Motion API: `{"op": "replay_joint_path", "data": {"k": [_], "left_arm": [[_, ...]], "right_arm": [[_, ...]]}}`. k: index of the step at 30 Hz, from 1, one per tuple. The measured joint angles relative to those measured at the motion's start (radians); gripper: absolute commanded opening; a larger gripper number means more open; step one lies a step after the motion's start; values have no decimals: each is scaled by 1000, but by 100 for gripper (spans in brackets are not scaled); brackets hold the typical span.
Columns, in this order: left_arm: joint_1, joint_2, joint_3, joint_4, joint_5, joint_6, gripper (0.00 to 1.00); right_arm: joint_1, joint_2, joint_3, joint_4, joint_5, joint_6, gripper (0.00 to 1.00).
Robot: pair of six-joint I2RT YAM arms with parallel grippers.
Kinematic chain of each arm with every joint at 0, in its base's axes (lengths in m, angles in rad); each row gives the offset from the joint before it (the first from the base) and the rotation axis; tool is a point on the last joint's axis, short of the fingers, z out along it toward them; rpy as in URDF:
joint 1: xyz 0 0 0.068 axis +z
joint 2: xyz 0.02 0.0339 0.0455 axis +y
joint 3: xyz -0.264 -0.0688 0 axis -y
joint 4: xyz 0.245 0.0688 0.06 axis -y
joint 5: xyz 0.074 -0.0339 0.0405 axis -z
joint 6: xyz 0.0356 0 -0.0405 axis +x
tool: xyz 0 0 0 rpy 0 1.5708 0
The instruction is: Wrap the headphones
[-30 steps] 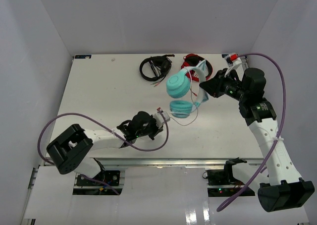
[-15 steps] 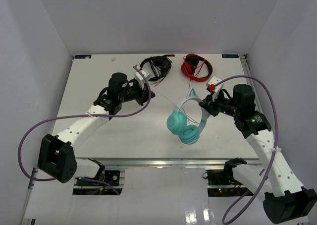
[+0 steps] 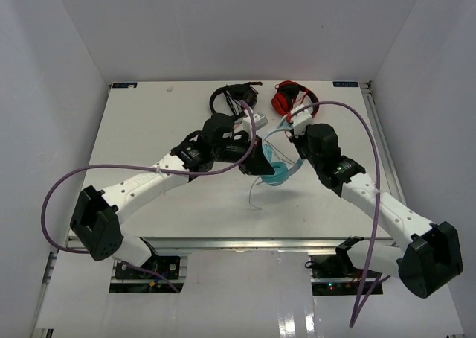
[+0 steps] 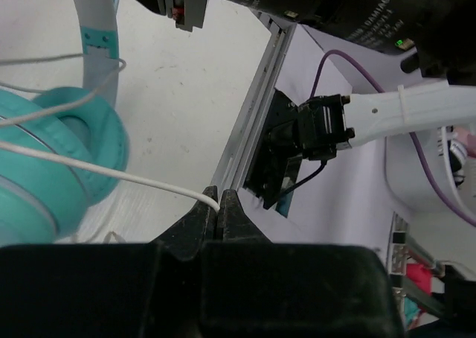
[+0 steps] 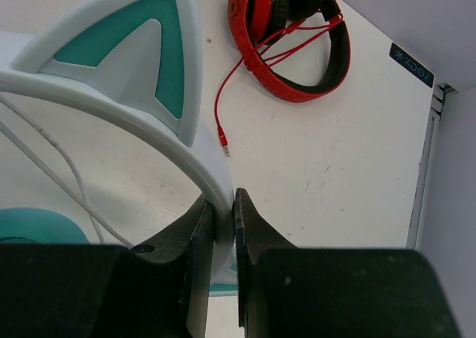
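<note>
- The headphones (image 3: 277,171) are near the middle of the surface (image 3: 149,129), a little toward 3 o'clock, between the two arms. The cups hang in the air above it.
- The right pincer (image 5: 219,213) is clenched on the pale headband (image 5: 97,92), at 5 o'clock from a cat ear (image 5: 130,48) with a teal inner face.
- The left pincer (image 4: 219,204) is clenched on the thin white cable (image 4: 111,176). The cable runs from its tips toward 9 o'clock and passes over a round teal cup (image 4: 52,159).
- In the top view, a loose piece of cable trails from the headphones toward 7 o'clock.
- I judge the headphones to be light. The headband looks like smooth, stiff plastic in an arch, so it is the good place to hold. Beside the ear is best, because the ear should stop sliding.
- The cups are padded, soft and round, so they are poor for narrow fingers.
- The cable is limp and smooth. It may slip through a pinch, and it probably needs gentle tension, because a hard pull could harm its joint at the cup.
- The red headphones (image 5: 290,40) are at 12 o'clock from the teal ones and the black headphones (image 3: 232,100) at 11 o'clock. Both are apart from them, and their loose cords could be caught.
</note>
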Motion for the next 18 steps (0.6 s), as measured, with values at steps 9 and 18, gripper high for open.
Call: {"op": "replay_joint_path", "data": {"k": [9,18], "left_arm": [[-63,53,-92,241,-224,-281,41],[-164,22,-183,341,-435,-218,54]], "right_arm": [[-23,154,183,-96,73,291,8],[-86,114,256,-163,-68,467,8]]}}
